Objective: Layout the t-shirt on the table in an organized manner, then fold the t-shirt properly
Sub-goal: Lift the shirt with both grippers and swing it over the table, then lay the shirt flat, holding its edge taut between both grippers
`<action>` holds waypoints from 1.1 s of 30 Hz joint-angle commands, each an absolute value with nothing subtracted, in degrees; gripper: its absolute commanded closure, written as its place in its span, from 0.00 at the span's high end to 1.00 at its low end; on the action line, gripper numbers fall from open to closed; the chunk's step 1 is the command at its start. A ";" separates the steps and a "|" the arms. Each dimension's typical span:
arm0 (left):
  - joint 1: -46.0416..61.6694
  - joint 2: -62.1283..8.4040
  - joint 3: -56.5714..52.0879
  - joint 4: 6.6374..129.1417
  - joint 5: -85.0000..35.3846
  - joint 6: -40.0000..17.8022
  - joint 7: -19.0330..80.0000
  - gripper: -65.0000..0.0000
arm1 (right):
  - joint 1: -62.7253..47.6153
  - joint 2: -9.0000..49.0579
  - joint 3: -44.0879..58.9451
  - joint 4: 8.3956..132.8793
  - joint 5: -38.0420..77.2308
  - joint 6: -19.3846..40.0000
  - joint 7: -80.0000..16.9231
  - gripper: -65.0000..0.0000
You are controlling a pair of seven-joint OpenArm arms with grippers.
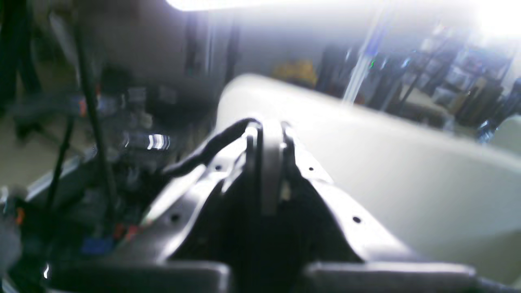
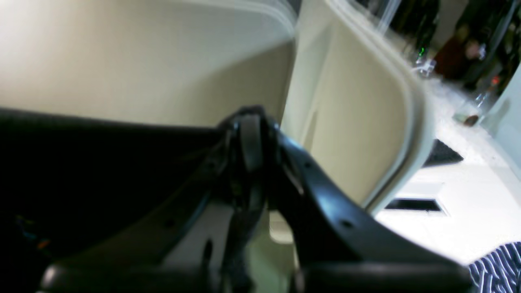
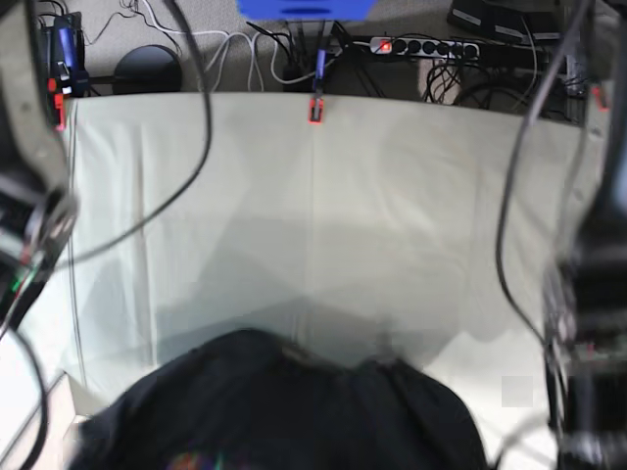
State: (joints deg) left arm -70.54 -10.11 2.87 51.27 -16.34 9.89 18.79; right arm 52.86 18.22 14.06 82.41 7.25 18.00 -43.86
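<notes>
the t-shirt (image 3: 284,411) hangs bunched at 6 o'clock on the table (image 3: 392,215). both pincers look shut, maybe pinching its cloth; neither arm is clearly nearer.

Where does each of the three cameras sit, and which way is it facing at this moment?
Left wrist: on the left arm, looking out along the shut left gripper past a pale table edge into a blurred room.
Right wrist: on the right arm, looking along the shut right gripper, the black t-shirt beside it, pale panels behind.
Base: high up, looking down on the table; the t-shirt sits at the near edge, blurred arm parts and cables at both sides.
Shared: the t-shirt shows in the right wrist and base views.
</notes>
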 commanded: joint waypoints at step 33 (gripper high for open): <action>6.20 -13.85 -20.53 96.75 -22.90 9.89 23.08 0.00 | -7.69 8.04 25.45 110.64 8.31 31.87 -40.66 0.00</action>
